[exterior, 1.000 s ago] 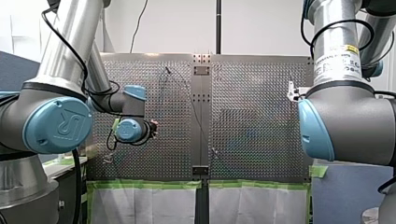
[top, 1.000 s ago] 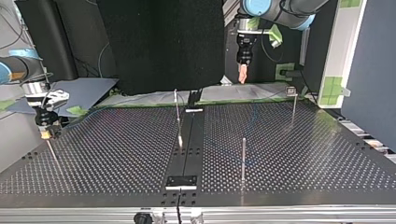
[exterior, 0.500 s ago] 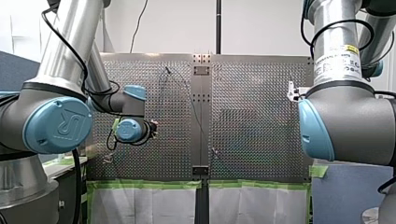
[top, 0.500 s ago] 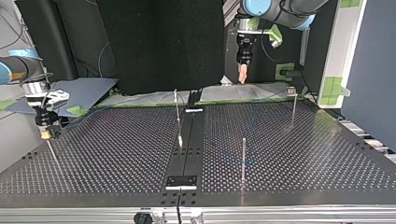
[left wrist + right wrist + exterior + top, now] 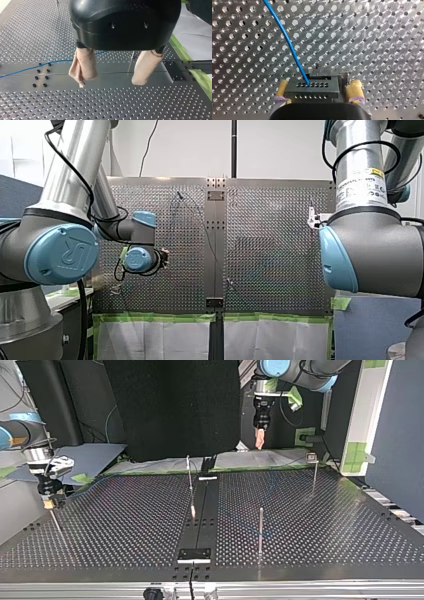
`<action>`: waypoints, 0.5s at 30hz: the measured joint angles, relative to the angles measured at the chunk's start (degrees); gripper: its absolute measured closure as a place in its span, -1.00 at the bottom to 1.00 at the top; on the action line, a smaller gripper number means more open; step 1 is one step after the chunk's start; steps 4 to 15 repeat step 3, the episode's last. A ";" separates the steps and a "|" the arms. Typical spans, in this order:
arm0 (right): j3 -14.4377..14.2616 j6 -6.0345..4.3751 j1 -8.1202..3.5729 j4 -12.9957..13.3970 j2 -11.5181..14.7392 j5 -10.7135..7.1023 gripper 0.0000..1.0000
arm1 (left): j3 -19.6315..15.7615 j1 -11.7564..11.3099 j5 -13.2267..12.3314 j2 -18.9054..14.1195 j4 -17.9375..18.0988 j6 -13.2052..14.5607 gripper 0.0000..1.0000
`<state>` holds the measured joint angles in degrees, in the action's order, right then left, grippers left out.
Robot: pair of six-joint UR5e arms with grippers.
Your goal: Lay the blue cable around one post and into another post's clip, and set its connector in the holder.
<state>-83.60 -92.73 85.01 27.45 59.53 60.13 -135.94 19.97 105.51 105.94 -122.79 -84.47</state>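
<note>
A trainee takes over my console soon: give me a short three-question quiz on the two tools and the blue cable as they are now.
1. Multiple choice: what sits between the yellow pads of my right tool? A) a dark rectangular connector block with holes B) a loose screw C) nothing
2. True or false: my left tool, with beige pads, is shut on the thin blue cable.
3. Short answer: in the top view, on which side of the plain dark centre strip of the perforated metal table does the nearest upright metal post stand?
Key: 1 A. 2 False: it is open, apart from the cable. 3 The view's right.
</note>
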 joint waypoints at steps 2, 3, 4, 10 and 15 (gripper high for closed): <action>0.00 0.00 0.00 0.00 0.00 0.00 -0.97 | 0.00 0.00 0.00 0.00 0.00 0.00 -1.00; 0.00 0.00 0.00 0.00 0.00 0.00 -0.97 | 0.00 0.00 0.00 0.00 0.00 0.00 -1.00; 0.00 0.00 0.00 0.00 0.00 0.00 -0.97 | 0.00 0.00 0.00 0.00 0.00 0.00 -1.00; 0.00 0.00 0.00 0.00 0.00 0.00 -0.97 | 0.00 0.00 0.00 0.00 0.00 0.00 -1.00; 0.00 0.00 0.00 0.00 0.00 0.00 -0.97 | 0.00 0.00 0.00 0.00 0.00 0.00 -1.00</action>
